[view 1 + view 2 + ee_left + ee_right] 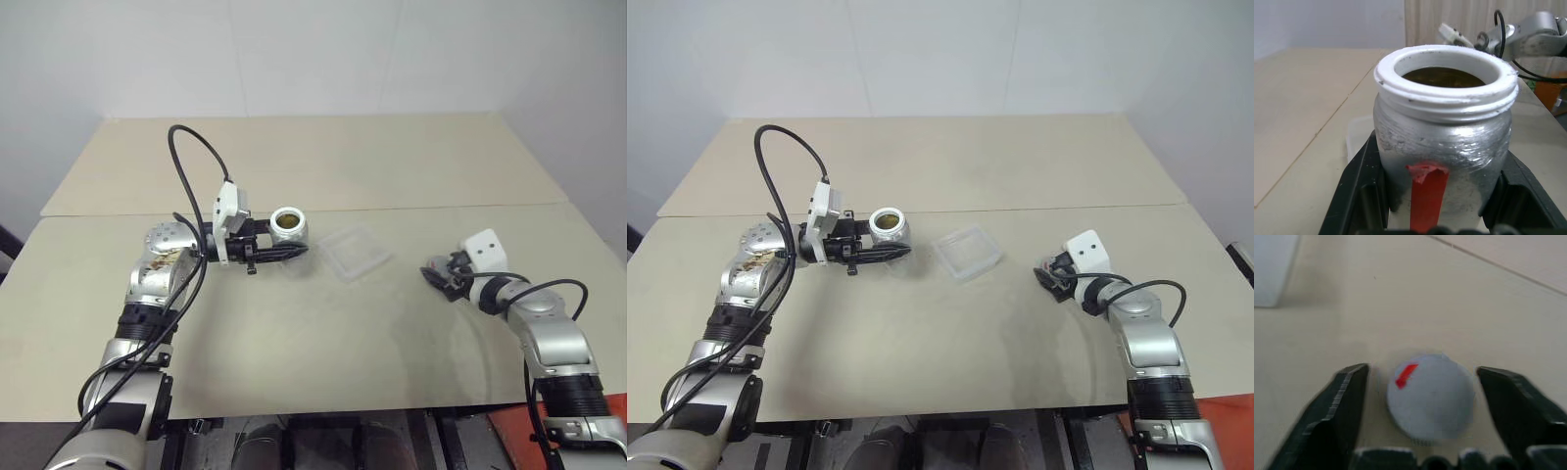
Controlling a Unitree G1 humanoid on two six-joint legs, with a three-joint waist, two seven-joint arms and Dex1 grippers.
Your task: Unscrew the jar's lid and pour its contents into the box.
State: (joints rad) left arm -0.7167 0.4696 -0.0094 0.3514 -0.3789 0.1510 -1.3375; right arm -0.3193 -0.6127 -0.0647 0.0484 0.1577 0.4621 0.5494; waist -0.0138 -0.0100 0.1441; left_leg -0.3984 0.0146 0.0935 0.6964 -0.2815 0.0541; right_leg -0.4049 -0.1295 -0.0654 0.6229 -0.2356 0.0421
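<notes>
The jar (1444, 147) is silver-grey with a red stripe and a white threaded rim. It stands upright with no cap on, and my left gripper (292, 243) is shut on its body, held well above the table. Dark brownish contents (1442, 77) show inside its mouth. The clear plastic box (358, 252) lies on the table just right of the jar. Far to the right, my right gripper (1422, 374) is open low over the table. The grey lid (1430, 399) with its red mark lies between the fingers, with a gap on each side.
The beige table (323, 333) is made of two boards with a seam (441, 207) running behind the jar and box. A black cable (191, 166) loops above my left arm. An orange-red object (509, 431) sits below the table's front right edge.
</notes>
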